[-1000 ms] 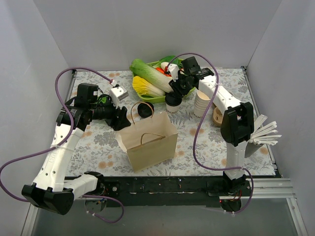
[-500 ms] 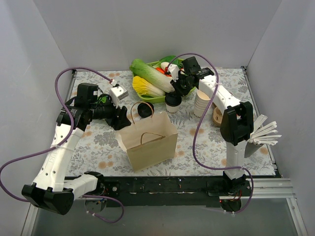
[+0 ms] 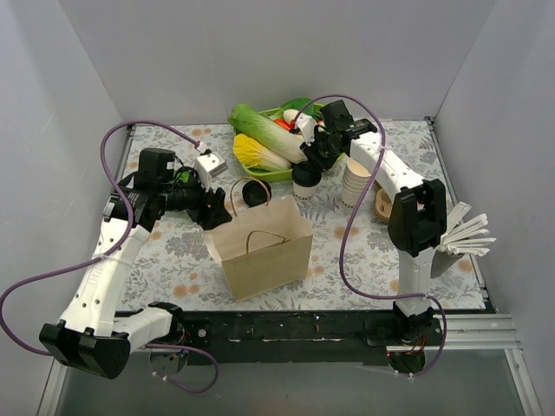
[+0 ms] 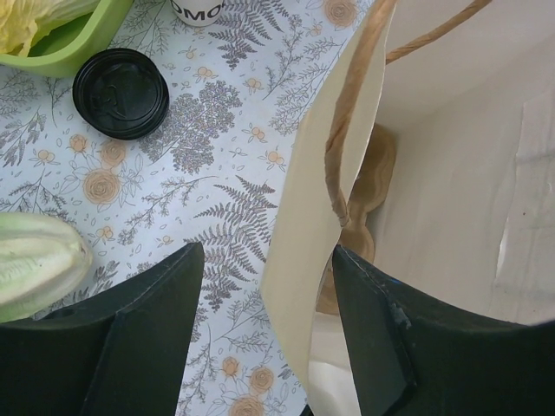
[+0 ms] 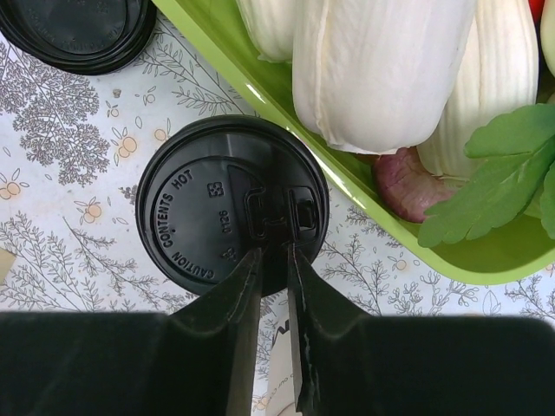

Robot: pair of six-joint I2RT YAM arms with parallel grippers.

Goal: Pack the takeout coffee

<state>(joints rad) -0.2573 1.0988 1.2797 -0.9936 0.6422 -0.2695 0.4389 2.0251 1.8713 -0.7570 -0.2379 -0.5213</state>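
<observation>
One takeout coffee (image 3: pixel 303 178) stands on the table (image 3: pixel 173 251) against the green tray (image 3: pixel 270 173), behind one paper bag (image 3: pixel 260 247). One stack of lidless cups (image 3: pixel 354 182) and one pile of loose lids (image 3: pixel 256 192) sit nearby. The cup is probably light and crushable with a slick lid, so take the wall just under the lid, gently.

Left wrist view: left hand (image 4: pixel 267 251) apart, straddling the bag's wall.

Right wrist view: right hand (image 5: pixel 273 251) nearly together at the lid's near rim; I cannot tell whether it pinches.

takeout coffee (image 5: pixel 195 212) body hidden beneath lid, loose lids (image 5: pixel 78 30) cut off
</observation>
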